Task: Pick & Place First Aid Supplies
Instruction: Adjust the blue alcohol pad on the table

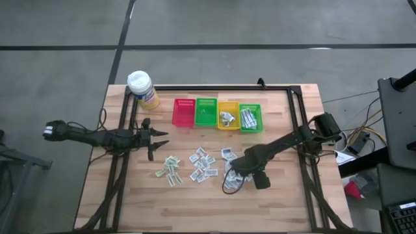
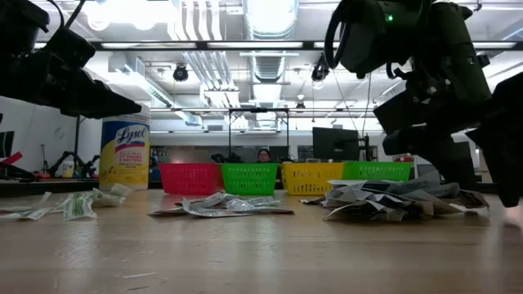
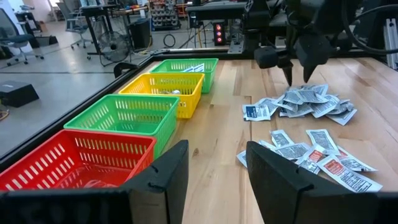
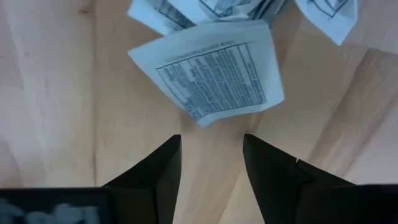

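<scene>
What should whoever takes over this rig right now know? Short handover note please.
Left gripper: open, empty, waiting beside the red plastic basket.
Right gripper: open, empty, low over the small white paper packets, nose to one printed packet.
Done: some packets lie in the yellow basket and the right-hand green basket.
Left: many packets loose on the wooden table.

This is a robotics lab or workshop in an open industrial hall. The low view looks past the wooden table point(image 1: 214, 195) into a room with exposed ceiling ducts point(image 2: 204, 61), strip lights and monitors, where a person point(image 2: 263, 155) sits far behind the baskets. The left wrist view shows a polished concrete floor, office chairs point(image 3: 15, 37), a floor fan point(image 3: 115, 46) and equipment racks far off.
</scene>
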